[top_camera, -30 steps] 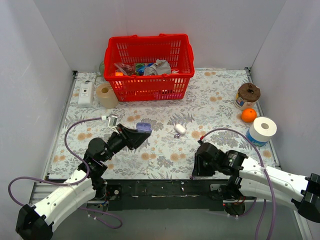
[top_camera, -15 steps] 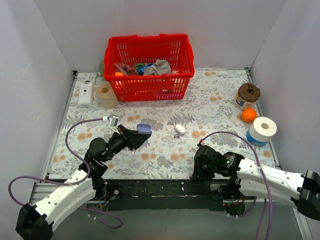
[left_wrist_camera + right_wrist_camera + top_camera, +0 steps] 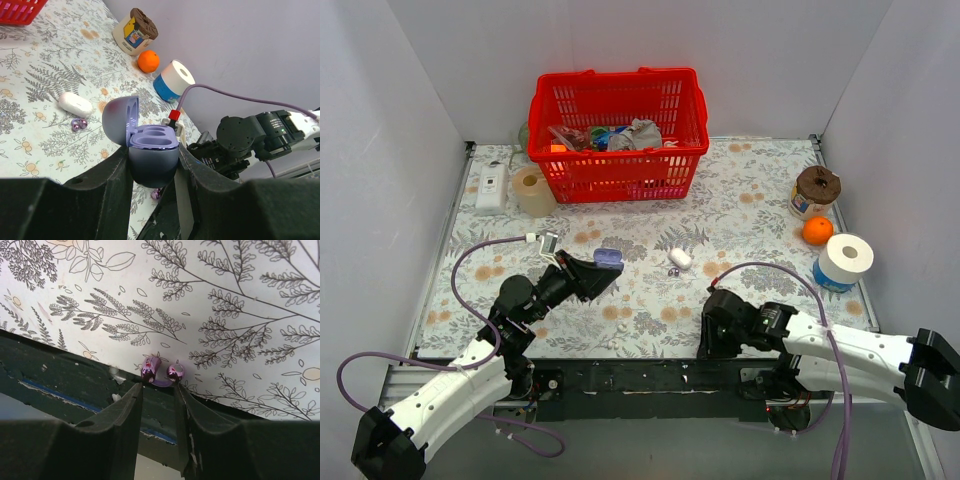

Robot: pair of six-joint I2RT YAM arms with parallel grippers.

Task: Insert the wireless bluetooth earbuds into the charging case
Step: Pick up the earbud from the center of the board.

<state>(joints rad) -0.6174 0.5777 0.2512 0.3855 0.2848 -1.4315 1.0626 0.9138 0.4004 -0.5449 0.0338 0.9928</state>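
Observation:
My left gripper (image 3: 598, 274) is shut on the charging case (image 3: 607, 257), a lavender-blue pebble held above the table with its lid open and both hollows empty (image 3: 152, 137). One purple earbud (image 3: 673, 270) lies on the cloth beside the white capsule (image 3: 681, 257); it also shows in the left wrist view (image 3: 78, 123). The other earbud (image 3: 160, 372) lies at the table's front edge. My right gripper (image 3: 158, 386) is low over that edge, jaws narrowly open, fingertips just short of this earbud on either side.
A red basket (image 3: 620, 175) of clutter stands at the back. A tape roll (image 3: 532, 190) and a white device (image 3: 492, 188) are at the back left. A jar (image 3: 816, 190), an orange (image 3: 817, 230) and a blue-white roll (image 3: 844, 262) stand at the right.
My right gripper has moved left and nearer the table's front edge, down to the earbud there. My left gripper has barely shifted with the case.

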